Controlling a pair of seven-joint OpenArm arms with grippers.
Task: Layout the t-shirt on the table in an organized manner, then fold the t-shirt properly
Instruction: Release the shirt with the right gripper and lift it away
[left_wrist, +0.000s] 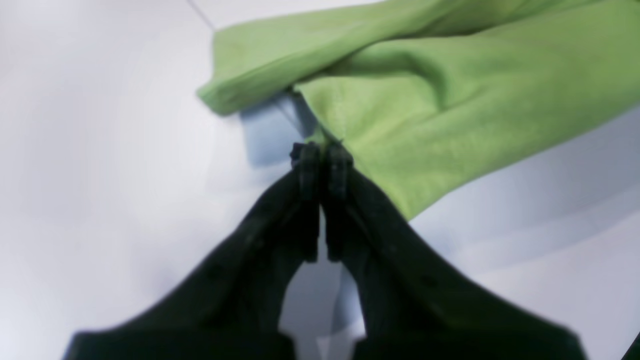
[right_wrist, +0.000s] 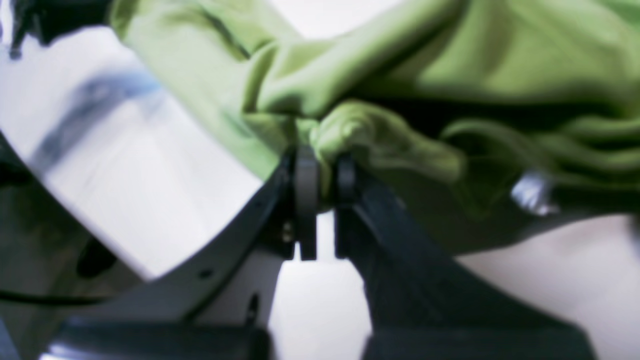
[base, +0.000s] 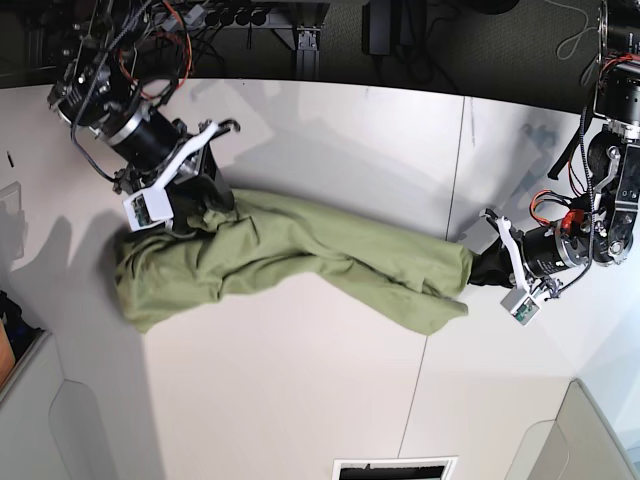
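Left gripper (left_wrist: 322, 150) pinches t-shirt (base: 300, 255) edge at 3 o'clock; right gripper (right_wrist: 325, 165) pinches a bunch at 9. Pull apart evenly, low over table (base: 300, 400).

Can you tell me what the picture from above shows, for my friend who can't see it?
A wrinkly green t-shirt hangs stretched between two robot arms over a big white table. The right gripper pinches one bunched end at the picture's left, and the left gripper pinches the other end at the picture's right.
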